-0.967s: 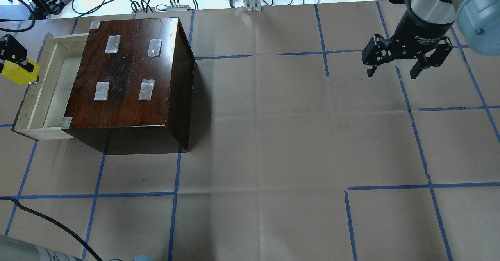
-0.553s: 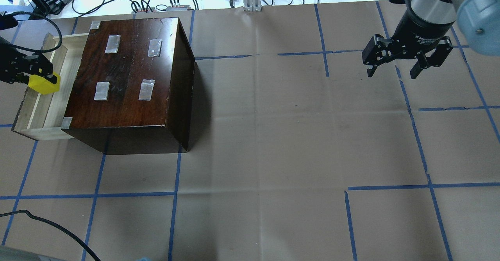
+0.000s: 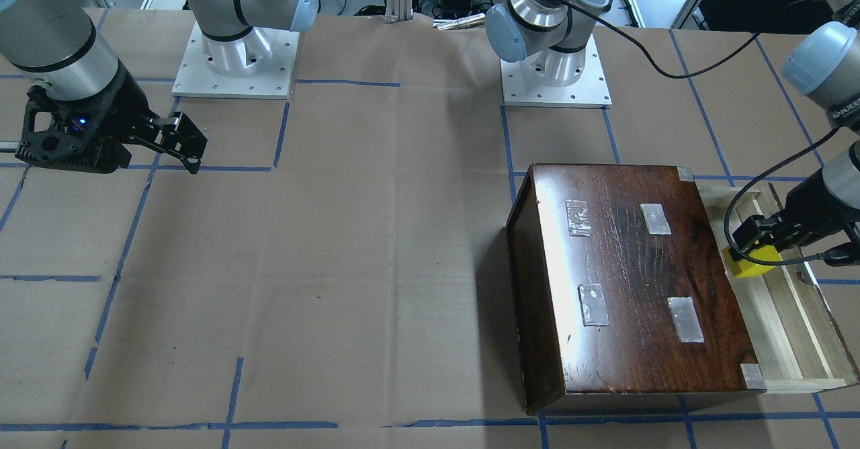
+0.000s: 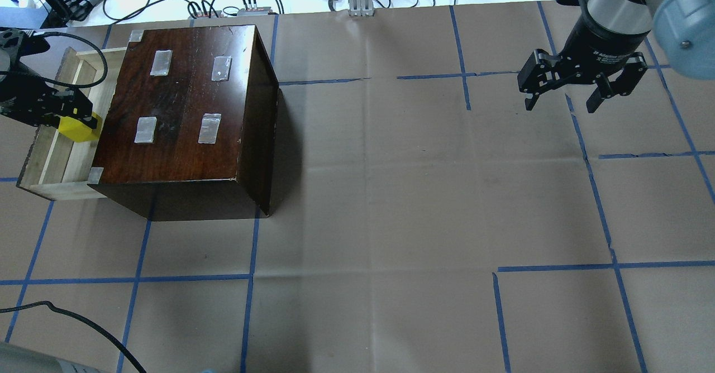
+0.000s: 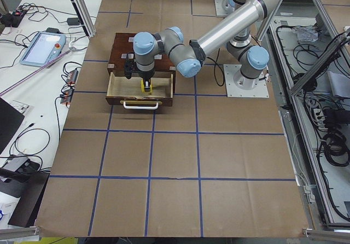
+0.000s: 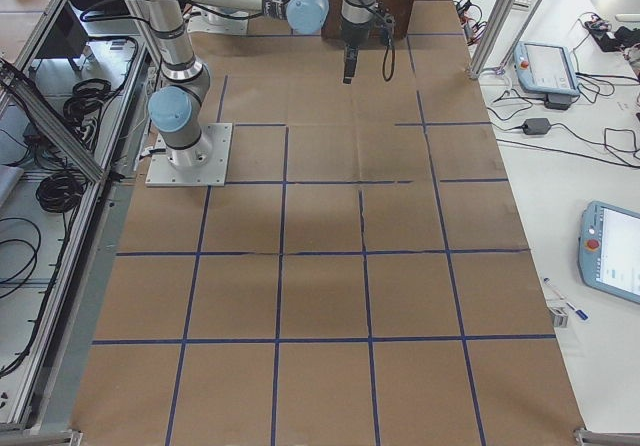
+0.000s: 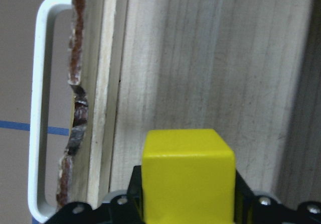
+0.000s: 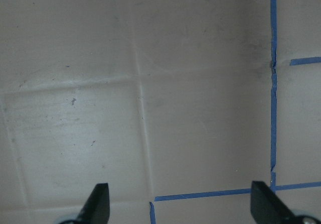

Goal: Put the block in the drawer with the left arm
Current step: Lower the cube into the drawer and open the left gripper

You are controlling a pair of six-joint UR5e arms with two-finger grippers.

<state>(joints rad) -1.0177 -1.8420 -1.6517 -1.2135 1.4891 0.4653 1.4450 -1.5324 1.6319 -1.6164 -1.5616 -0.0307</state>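
Left claw (image 4: 71, 119), clamping the block (image 4: 81, 129), has shifted right from the frame's left edge and is now over the drawer (image 4: 34, 158). Right claw (image 4: 559, 105) unchanged, spread wide, upper right.

There is 1 glossy dark-brown wooden box (image 4: 184, 99), 1 pale unfinished-wood drawer (image 4: 56, 161) with 1 white loop handle (image 7: 35, 108), and 1 small bright yellow cube (image 4: 80, 128). The box top bears 4 grey tape patches (image 4: 161, 62), plus 2 at corners. There are 2 silver tubular arms (image 3: 60, 39) and 2 black two-finger hands (image 4: 560, 105).
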